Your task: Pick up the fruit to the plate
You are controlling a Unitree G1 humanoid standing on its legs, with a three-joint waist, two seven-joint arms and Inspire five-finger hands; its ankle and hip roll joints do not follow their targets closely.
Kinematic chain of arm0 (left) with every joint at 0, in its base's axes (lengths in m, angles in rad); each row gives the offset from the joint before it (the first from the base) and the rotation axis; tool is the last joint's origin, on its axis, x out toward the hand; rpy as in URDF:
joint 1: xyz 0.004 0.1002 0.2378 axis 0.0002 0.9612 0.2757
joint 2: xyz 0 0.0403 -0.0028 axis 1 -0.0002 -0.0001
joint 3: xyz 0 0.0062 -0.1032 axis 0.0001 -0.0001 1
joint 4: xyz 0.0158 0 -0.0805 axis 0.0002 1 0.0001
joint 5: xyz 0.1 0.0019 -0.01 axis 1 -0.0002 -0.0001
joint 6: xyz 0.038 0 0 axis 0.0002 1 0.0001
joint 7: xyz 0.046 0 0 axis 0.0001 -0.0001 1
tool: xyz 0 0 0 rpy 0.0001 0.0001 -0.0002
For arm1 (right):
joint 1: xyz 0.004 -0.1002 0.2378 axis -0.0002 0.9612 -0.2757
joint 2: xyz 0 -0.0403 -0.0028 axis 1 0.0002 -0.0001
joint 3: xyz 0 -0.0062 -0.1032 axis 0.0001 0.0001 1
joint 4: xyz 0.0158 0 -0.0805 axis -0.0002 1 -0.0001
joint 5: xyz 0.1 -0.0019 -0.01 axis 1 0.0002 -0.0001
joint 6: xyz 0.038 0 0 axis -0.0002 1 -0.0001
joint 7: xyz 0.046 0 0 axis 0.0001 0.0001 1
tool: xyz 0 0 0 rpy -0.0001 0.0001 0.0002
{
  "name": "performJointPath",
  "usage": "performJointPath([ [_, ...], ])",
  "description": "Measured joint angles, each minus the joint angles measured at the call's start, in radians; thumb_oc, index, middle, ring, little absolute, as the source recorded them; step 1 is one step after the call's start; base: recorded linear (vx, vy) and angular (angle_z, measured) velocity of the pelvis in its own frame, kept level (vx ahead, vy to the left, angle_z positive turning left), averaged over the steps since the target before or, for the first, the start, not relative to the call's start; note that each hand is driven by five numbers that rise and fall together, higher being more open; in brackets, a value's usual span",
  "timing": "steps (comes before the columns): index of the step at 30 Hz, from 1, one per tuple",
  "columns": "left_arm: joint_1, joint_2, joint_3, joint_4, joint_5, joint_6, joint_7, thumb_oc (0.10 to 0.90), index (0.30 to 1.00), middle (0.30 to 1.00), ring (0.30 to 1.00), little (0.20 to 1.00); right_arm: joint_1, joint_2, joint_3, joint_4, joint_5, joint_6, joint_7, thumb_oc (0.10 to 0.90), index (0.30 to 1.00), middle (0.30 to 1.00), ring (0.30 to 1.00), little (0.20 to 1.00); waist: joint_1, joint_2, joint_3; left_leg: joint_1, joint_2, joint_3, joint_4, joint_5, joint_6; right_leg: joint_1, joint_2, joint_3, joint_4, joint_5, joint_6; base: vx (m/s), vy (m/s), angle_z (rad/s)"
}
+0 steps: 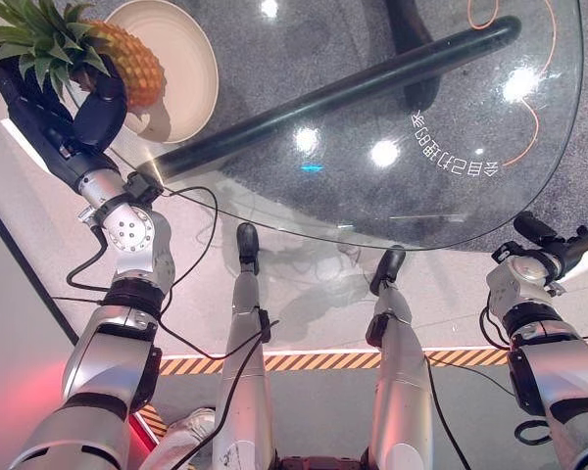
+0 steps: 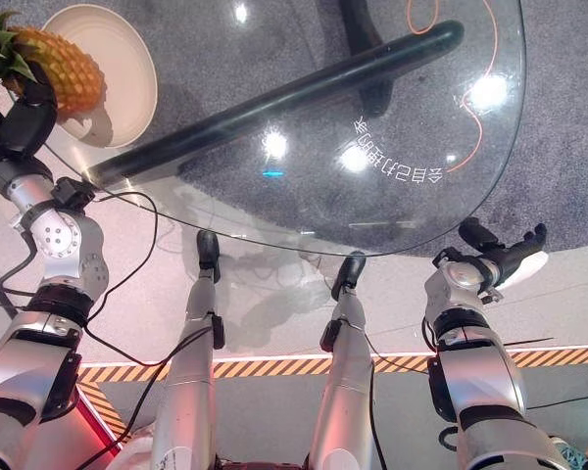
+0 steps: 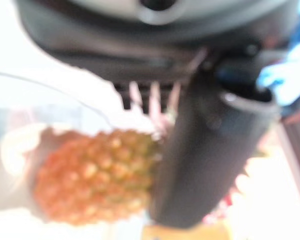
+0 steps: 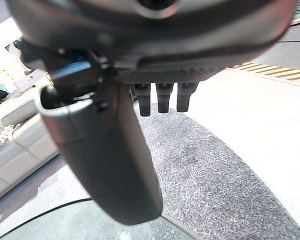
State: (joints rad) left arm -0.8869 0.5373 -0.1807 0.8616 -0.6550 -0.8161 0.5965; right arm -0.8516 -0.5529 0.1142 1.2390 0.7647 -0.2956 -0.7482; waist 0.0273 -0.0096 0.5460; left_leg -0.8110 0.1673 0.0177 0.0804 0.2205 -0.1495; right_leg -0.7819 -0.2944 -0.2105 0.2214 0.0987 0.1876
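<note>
Left hand (image 1: 73,122): curled round the pineapple (image 1: 127,61) at the crown end, thumb and fingers clamped on it.
Pineapple: held at the near edge of the plate (image 1: 191,69), body partly over the rim, leafy top pointing away from the dish; contact with the plate impossible to tell.
Right hand (image 2: 505,257): idle off the near right edge of the surface, fingers loosely extended, holding nothing.
Progress: pick-up judged done, fruit already brought to the plate.
Left to do: most likely shifting the fruit further over the dish, setting it down and releasing.
Risk: long fruit gripped near one end, likely to tip or roll off the rim unless placed well inside.
Surface (image 1: 392,117): round clear glass top, bright lamp reflections on it, dark tubular bar (image 1: 343,93) visible through it.
Room: speckled grey carpet (image 4: 220,175) beneath the glass, pale floor nearer, yellow-black striped tape (image 1: 304,361) across it, light sofa (image 4: 15,145) in the right wrist view.
</note>
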Motion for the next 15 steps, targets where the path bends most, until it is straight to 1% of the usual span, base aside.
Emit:
performJointPath([
  [8, 0.025, -0.002, 0.0, -0.018, -0.019, 0.0, -0.023, 0.8, 0.9, 0.9, 0.9, 0.9, 0.001, 0.0, -0.001, 0.0, 0.0, -0.008, 0.0, 0.8, 0.9, 0.9, 0.9, 0.9, 0.0, 0.001, 0.0, 0.0, -0.002, 0.0, -0.001, 0.0, 0.0, 0.0, -0.002, -0.001, 0.0, -0.002, 0.001, 0.0, 0.0, 0.0],
  [15, 0.036, -0.019, 0.0, -0.02, -0.02, -0.001, -0.034, 0.8, 0.9, 0.9, 0.9, 0.9, 0.006, 0.0, -0.022, 0.001, 0.0, -0.011, -0.001, 0.8, 0.9, 0.9, 0.9, 0.9, 0.01, 0.001, 0.0, 0.0, -0.003, 0.0, -0.001, 0.0, 0.0, 0.0, -0.003, -0.001, 0.001, -0.003, 0.002, 0.0, 0.0, 0.0],
])
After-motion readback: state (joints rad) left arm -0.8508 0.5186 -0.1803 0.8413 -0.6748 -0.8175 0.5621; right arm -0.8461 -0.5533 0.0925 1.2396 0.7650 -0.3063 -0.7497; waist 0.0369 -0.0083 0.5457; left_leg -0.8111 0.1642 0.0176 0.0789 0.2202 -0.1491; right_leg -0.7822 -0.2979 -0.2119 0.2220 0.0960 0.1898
